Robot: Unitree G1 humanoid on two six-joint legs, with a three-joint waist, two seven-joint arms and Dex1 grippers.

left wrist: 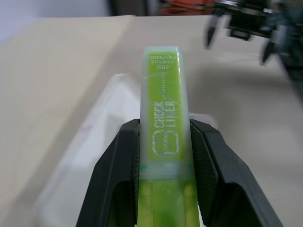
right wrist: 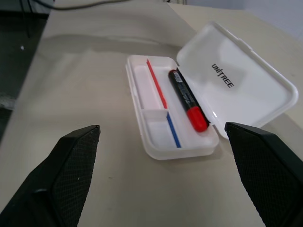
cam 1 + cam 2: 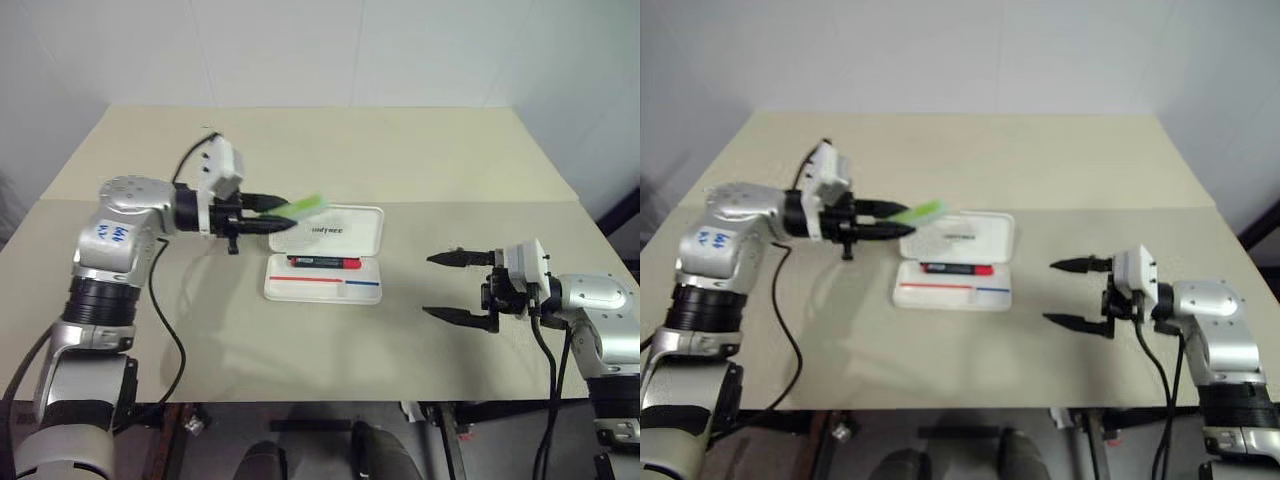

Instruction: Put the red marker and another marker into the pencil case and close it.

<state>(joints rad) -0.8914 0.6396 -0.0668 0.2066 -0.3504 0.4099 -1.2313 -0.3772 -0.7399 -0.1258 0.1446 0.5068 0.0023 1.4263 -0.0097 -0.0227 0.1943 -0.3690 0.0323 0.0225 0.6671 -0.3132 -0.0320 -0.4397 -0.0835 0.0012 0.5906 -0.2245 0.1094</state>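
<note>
The white pencil case lies open at the middle of the table, its lid laid back on the far side. The red marker rests inside the tray along the hinge side, and appears as the red marker in the right wrist view. My left gripper is shut on the light-green marker, held in the air over the left end of the lid; the marker juts out past the fingers. My right gripper stands open and empty, to the right of the case, pointing toward it.
The beige table has a seam running across it behind the case. Its front edge is near me. A white wall stands behind the far edge. Black cables hang from both wrists.
</note>
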